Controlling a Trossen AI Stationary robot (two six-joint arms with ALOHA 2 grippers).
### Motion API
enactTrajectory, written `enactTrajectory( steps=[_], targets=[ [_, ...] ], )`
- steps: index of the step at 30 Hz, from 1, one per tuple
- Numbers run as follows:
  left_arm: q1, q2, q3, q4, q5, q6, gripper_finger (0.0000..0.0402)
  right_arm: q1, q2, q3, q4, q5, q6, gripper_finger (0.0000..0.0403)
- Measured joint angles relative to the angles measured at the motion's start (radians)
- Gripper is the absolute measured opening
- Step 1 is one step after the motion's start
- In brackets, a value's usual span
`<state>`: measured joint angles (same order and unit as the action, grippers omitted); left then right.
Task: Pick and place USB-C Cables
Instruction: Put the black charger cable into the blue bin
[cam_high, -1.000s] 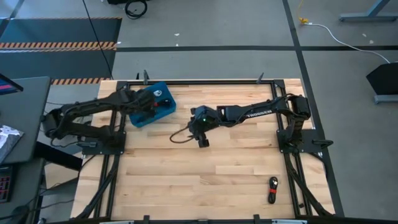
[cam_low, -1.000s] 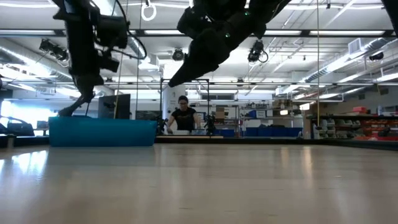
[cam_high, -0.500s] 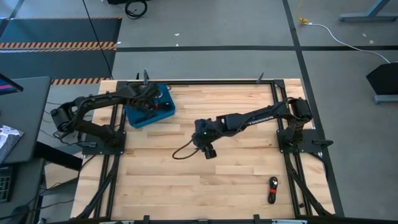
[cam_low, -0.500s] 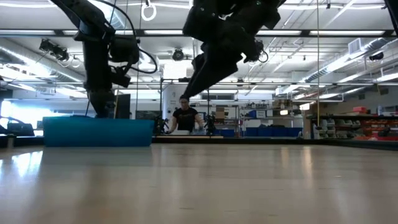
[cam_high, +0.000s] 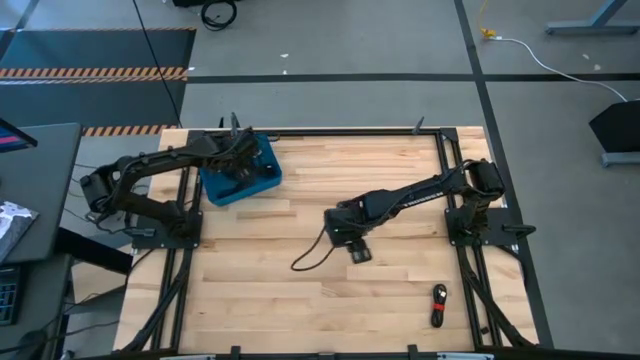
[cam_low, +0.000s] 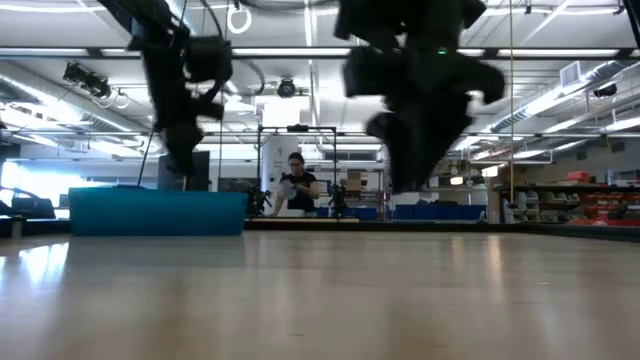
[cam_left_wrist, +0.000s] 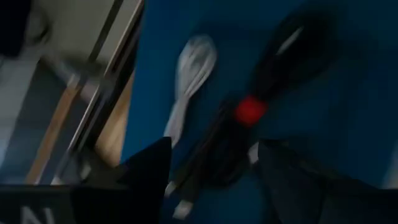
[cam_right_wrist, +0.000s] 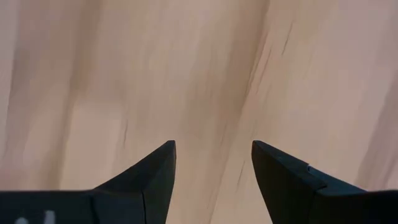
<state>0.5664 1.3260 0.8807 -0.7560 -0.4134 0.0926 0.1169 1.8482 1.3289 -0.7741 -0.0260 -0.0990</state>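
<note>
— While the left gripper (cam_left_wrist: 211, 180) hangs over the blue bin (cam_high: 262, 160) at the table's (cam_high: 400, 290) far left corner, its fingers are apart w/ nothing between them. See what's in the bin?

— Yep, left wrist view: a whitish-grey cable (cam_left_wrist: 189, 78) lying flat, and just beside it a black cable w/ a red band (cam_left_wrist: 249, 112). Both on the bin floor, a bit blurred.

— And the right gripper (cam_high: 352, 243)?

— Near the table's middle, pointing down at bare wood. Fingers spread, released, nothing gripped acc. to the right wrist view. A thin dark cord (cam_high: 312, 253) hangs in a loop from its side; it's the gripper's own cable.

— Any other cable out?

— One black-and-red cable (cam_high: 438, 304) lies by the near right corner, well apart from both arms.

— Anyone around?

— A person (cam_low: 296, 186) in a dark top stands far behind the table in the low view.
</note>
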Motion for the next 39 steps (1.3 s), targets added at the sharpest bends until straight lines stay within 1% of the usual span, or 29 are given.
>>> enactTrajectory(
  steps=[3,5,7,10,14,19,23,25,28,30,34,39],
  targets=[
    [-0.072,-0.028,0.041,0.071,0.097,-0.001,0.0240,0.005,-0.011,0.000,-0.181,-0.052,0.086,0.0217],
    [-0.128,-0.056,0.054,0.150,0.167,-0.001,0.0232,0.016,-0.020,0.000,-0.297,-0.098,0.161,0.0216],
    [-0.188,-0.078,0.057,0.229,0.205,-0.006,0.0224,0.037,-0.033,0.000,-0.386,-0.142,0.255,0.0216],
    [-0.285,-0.099,0.057,0.321,0.227,-0.021,0.0215,0.080,-0.054,0.000,-0.488,-0.192,0.406,0.0216],
    [-0.413,-0.103,0.056,0.401,0.232,-0.012,0.0205,0.151,-0.084,0.000,-0.528,-0.265,0.613,0.0216],
    [-0.546,-0.103,0.012,0.550,0.234,0.039,0.0197,0.249,-0.116,0.000,-0.531,-0.267,0.899,0.0216],
    [-0.617,-0.103,-0.032,0.616,0.233,0.081,0.0194,0.333,-0.125,0.000,-0.534,-0.276,1.165,0.0216],
    [-0.640,-0.102,-0.071,0.688,0.234,0.136,0.0194,0.378,-0.125,0.000,-0.534,-0.288,1.280,0.0216],
    [-0.643,-0.102,-0.089,0.766,0.235,0.235,0.0194,0.444,-0.125,0.000,-0.531,-0.290,1.432,0.0216],
    [-0.633,-0.102,-0.089,0.812,0.243,0.242,0.0194,0.487,-0.125,0.000,-0.531,-0.287,1.521,0.0216],
    [-0.617,-0.102,-0.089,0.925,0.299,0.265,0.0194,0.572,-0.125,0.000,-0.521,-0.276,1.679,0.0216],
    [-0.599,-0.102,-0.089,1.020,0.304,0.271,0.0194,0.662,-0.125,0.000,-0.475,-0.260,1.846,0.0216]
  ],
)
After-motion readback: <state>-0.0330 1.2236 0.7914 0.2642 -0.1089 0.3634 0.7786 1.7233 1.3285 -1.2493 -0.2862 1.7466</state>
